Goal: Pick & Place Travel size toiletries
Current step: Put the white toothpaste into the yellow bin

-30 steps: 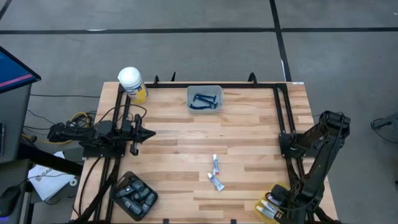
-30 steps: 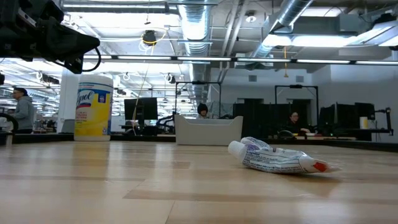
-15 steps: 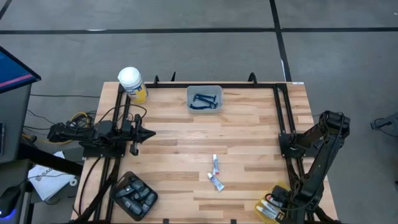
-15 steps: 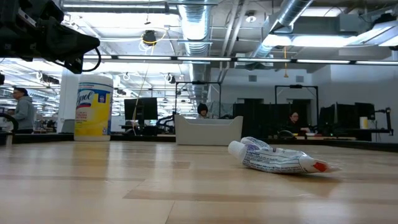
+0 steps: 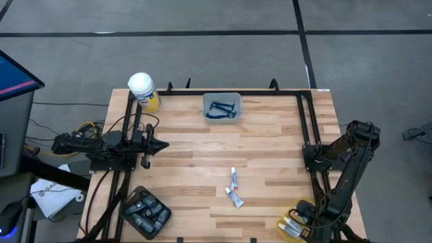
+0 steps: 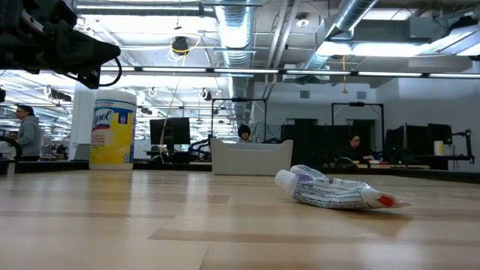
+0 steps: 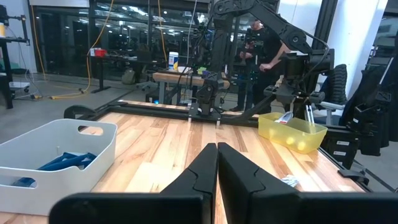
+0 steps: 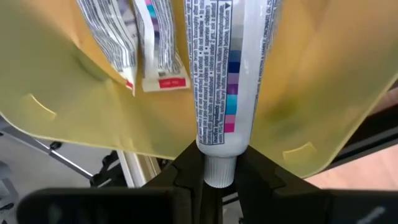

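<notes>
Two white squeeze tubes (image 5: 234, 179) (image 5: 235, 198) lie flat on the wooden table; the low view shows one tube (image 6: 337, 191). Blue razors (image 5: 221, 109) lie in a white bin (image 5: 206, 101) at the far edge. Dark grey pods (image 5: 144, 211) fill a black tray (image 5: 132, 196) at the near left. My right gripper (image 8: 219, 163) is over a yellow bin (image 5: 286, 226) at the near right, shut on another tube (image 8: 229, 68). More tubes (image 8: 152, 43) lie in that bin. My left gripper (image 5: 164, 144) hovers shut at the table's left side. My right gripper pinches the white tube by its ribbed cap end (image 8: 219, 172), one finger on each side of the cap. It comes from above, pointing down into the yellow bin. The tube's body stretches away from the fingers over the bin's floor; whether its far end rests there I cannot tell.
A big yellow jar with a white lid (image 5: 144, 90) stands at the far left corner. A black frame rail (image 5: 270, 92) runs along the table's far edge and sides. Bare wood lies between the white bin and the two loose tubes. People sit at desks in the room behind.
</notes>
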